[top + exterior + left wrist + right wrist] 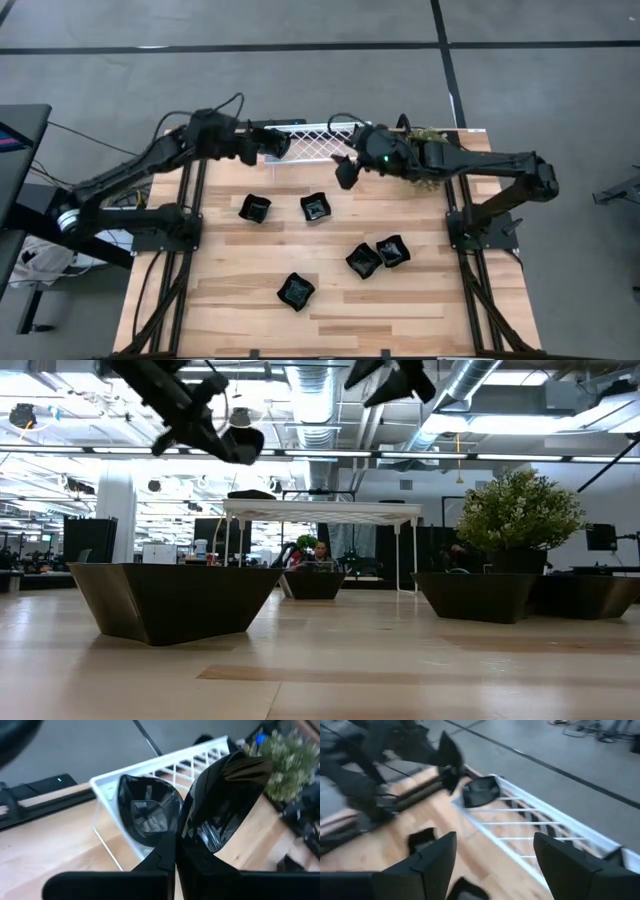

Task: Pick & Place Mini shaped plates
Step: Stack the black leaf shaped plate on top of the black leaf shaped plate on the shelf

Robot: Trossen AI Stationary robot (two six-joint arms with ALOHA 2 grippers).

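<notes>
Left wrist view: plate [225, 805] pinched between left fingers [165, 860], right fingers [435, 855] spread.

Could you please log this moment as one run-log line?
left gripper: shut on mini plate, at white tray | right gripper: open, empty

Bright overhead light (wrist views blurred).

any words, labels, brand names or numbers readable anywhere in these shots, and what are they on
None can be read in any view.
mini shaped plates: plain glossy black, no marks.
white lattice tray: bare, no label.
left gripper and right gripper: dark, no lettering shows.
Office behind the table in the low view: screens and fittings too small to read.
</notes>
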